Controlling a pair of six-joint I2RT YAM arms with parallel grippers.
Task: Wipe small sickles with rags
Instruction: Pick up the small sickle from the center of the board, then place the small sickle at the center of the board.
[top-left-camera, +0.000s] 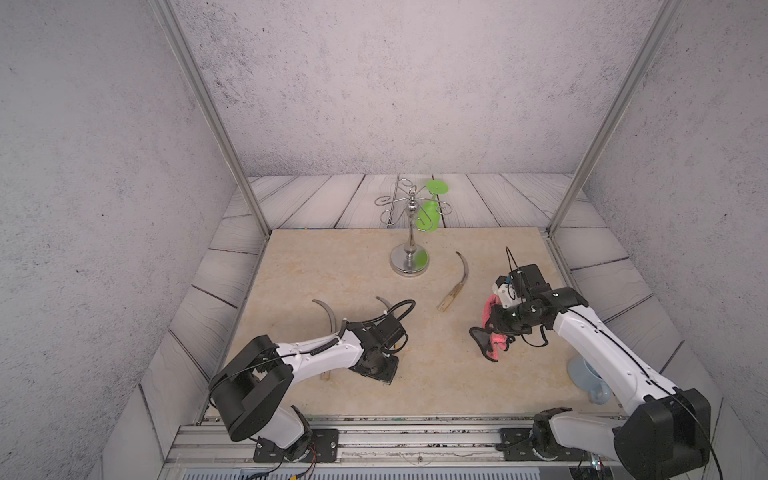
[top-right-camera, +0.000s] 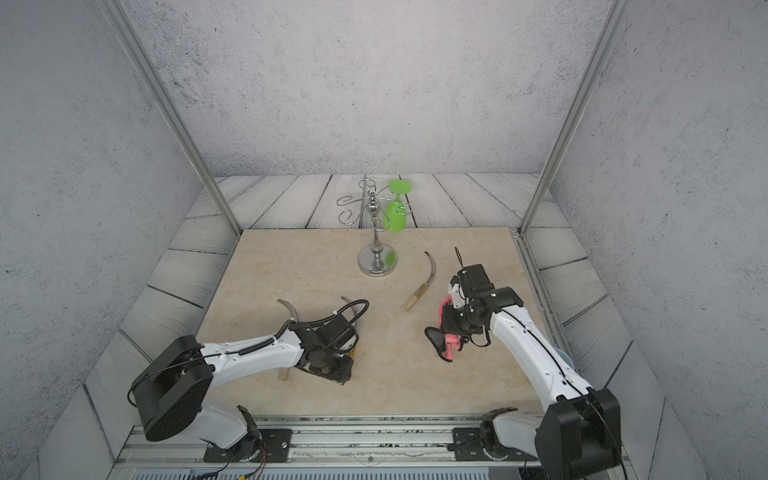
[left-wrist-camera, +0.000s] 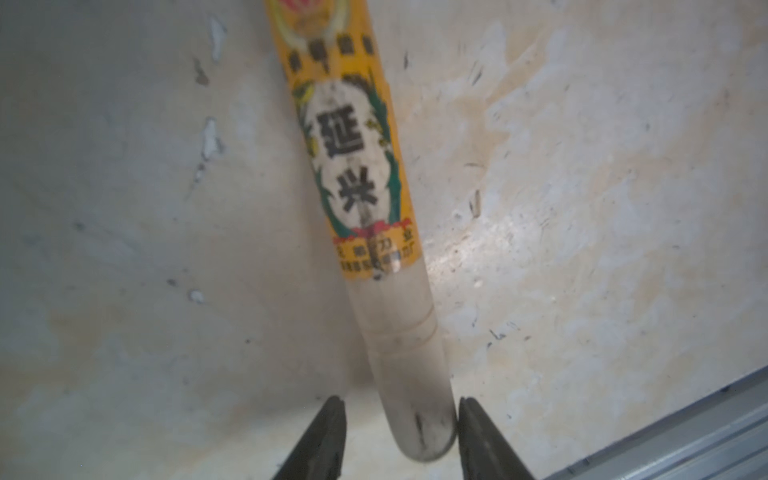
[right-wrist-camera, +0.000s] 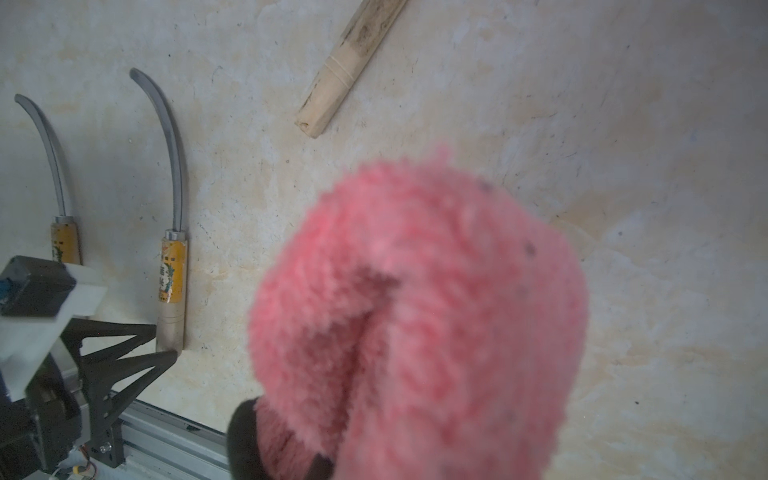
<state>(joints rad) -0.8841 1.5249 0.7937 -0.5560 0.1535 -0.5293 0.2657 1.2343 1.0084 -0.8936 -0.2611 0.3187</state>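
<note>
A labelled sickle (left-wrist-camera: 361, 166) lies flat toward the front left of the worktop (top-left-camera: 353, 270). A second labelled sickle (right-wrist-camera: 54, 174) lies just beside it, and a plain-handled sickle (top-left-camera: 457, 282) lies right of centre, near the chrome stand (top-left-camera: 409, 257) toward the back edge. The left gripper (left-wrist-camera: 401, 419) straddles the first handle's butt with its fingers partly spread, one touching the wood and one apart, likely so a grip there leaves the blade free. Above the worktop's right side, the right gripper (top-left-camera: 492, 322) is clamped on the bunched pink rag (right-wrist-camera: 415, 311), clear of the surface and apparently ready to wipe.
</note>
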